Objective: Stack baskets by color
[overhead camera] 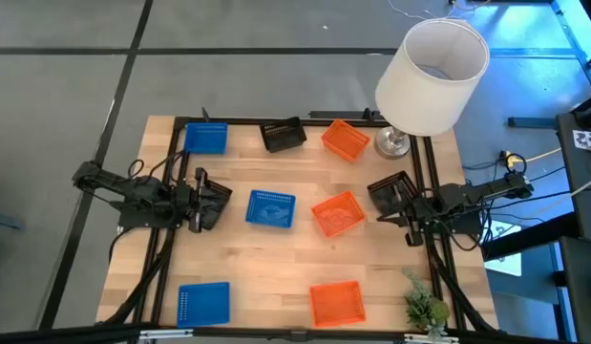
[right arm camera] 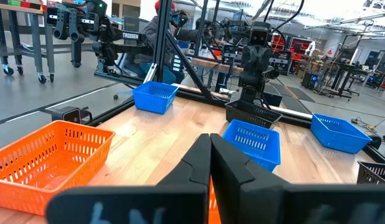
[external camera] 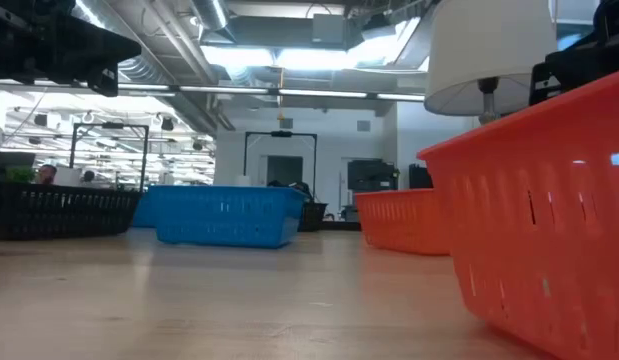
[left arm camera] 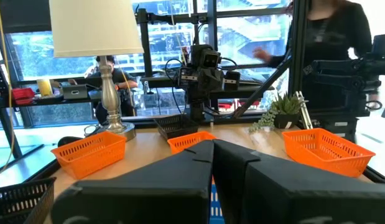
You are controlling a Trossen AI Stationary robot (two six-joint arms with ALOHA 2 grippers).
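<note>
Three blue baskets rest on the wooden table: far left [overhead camera: 205,138], centre [overhead camera: 271,208] and near left [overhead camera: 203,302]. Three orange baskets sit at the far side [overhead camera: 345,139], in the centre [overhead camera: 337,212] and near the front [overhead camera: 335,303]. One black basket [overhead camera: 283,135] is at the far edge. Another black one [overhead camera: 219,204] lies below my left gripper [overhead camera: 207,199], which is shut and level above it. The third black basket [overhead camera: 390,187] lies below my shut right gripper [overhead camera: 390,204]. In the wrist views, the fingers of both my left gripper [left arm camera: 212,144] and my right gripper [right arm camera: 209,138] hold nothing.
A white-shaded lamp [overhead camera: 431,76] on a metal foot stands at the table's far right corner. A small green plant [overhead camera: 424,308] is at the near right corner. A black frame [overhead camera: 305,120] borders the table. People [left arm camera: 335,37] move in the room beyond.
</note>
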